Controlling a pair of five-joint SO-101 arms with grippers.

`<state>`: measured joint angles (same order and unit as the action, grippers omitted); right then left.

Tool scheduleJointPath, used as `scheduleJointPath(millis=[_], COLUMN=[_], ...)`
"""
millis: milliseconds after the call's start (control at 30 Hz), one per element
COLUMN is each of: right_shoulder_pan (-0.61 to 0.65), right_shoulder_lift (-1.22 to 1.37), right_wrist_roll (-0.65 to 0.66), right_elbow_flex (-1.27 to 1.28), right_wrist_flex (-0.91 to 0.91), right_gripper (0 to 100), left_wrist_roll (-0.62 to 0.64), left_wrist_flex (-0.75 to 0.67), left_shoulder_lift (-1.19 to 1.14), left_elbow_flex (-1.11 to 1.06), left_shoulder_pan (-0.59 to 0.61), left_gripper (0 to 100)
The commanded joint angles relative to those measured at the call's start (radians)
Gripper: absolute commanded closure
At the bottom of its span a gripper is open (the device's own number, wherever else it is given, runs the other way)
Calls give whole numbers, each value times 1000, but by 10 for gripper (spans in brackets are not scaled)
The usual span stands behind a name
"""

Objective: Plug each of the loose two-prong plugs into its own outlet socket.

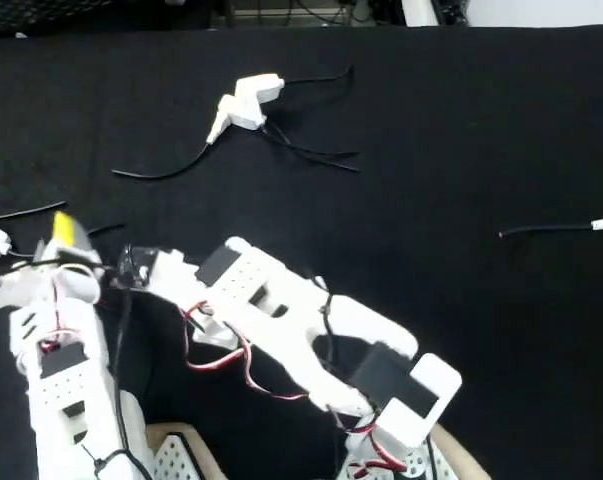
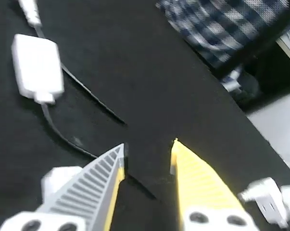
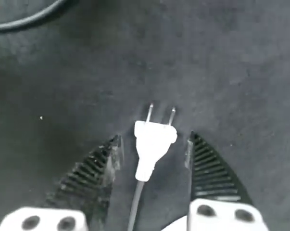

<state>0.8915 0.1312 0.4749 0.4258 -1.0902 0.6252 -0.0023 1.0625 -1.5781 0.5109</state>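
**Table.** The black table (image 1: 461, 150) is carrying every item.

**Outlet block.** A white outlet block (image 2: 36, 67) is lying flat with a thin black cable (image 2: 63, 137) running from it, close beside the left gripper. It is judged light and likely to slide under insertion pressure, so it will need bracing.

**Left gripper.** The left gripper (image 2: 148, 144) is hanging open over bare table, gripping nothing. A second plug (image 2: 267, 199) is lying just beside its yellow finger (image 2: 197, 187).

**Right gripper.** The right gripper (image 3: 153, 138) is standing part open and holding nothing, its jaws flanking the plug without touching it.

**Two-prong plug.** The two-prong plug (image 3: 152, 147) is lying flat, with its lead trailing back under the wrist. It is judged light, rigid and smooth. The best hold is the flat sides of the body, not the limp lead.

**Prongs.** The prongs (image 3: 160, 114) are pointing away from the wrist. They are thin and should be left clear.
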Motion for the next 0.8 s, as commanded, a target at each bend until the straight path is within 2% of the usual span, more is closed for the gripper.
scheduleJointPath(millis=[0, 233, 300, 400, 500, 767], right_shoulder_pan=[11, 6, -3, -37, -48, -52], right_shoulder_lift=[-44, -45, -45, -27, 42, 229], right_wrist_roll=[-18, -21, -61, -95, -103, -140], right_elbow_flex=[10, 35, 33, 35, 13, -191], right_wrist_flex=[5, 14, 21, 46, 44, -109], right_gripper=[797, 797, 797, 798, 805, 951], left_wrist_roll=[2, 0, -2, -77, -123, -126], left_wrist_flex=[48, 87, 83, 84, 89, 89], left_shoulder_lift=[14, 14, 14, 14, 6, 5], left_elbow_flex=[28, 19, -5, -22, -24, -24], left_shoulder_pan=[143, 421, 495, 581, 622, 638], left_gripper=[837, 834, 834, 834, 834, 834])
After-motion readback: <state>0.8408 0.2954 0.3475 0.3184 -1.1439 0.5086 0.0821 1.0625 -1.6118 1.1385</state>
